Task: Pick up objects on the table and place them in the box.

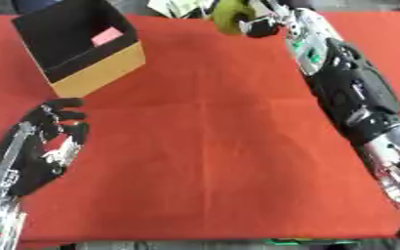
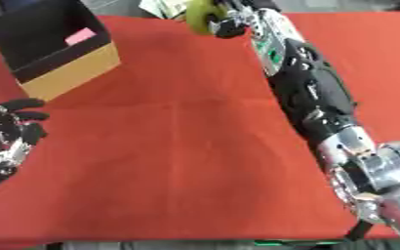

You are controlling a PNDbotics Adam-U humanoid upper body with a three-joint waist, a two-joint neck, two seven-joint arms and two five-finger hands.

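Note:
My right arm stretches from the lower right to the table's far edge, where my right hand (image 1: pixel 259 24) is curled on a yellow-green rounded object (image 1: pixel 228 15). An open cardboard box (image 1: pixel 97 73), black inside with tan outer walls, stands at the far left; a pink item (image 1: pixel 108 36) lies inside it. My left hand (image 1: pixel 46 141) hovers open at the lower left, fingers pointing up toward the box, holding nothing.
A red cloth (image 1: pixel 203 136) covers the table. Pale, papery clutter (image 1: pixel 179 7) lies beyond the far edge, next to the yellow-green object. A green strip (image 1: pixel 310 241) shows under the table's front edge.

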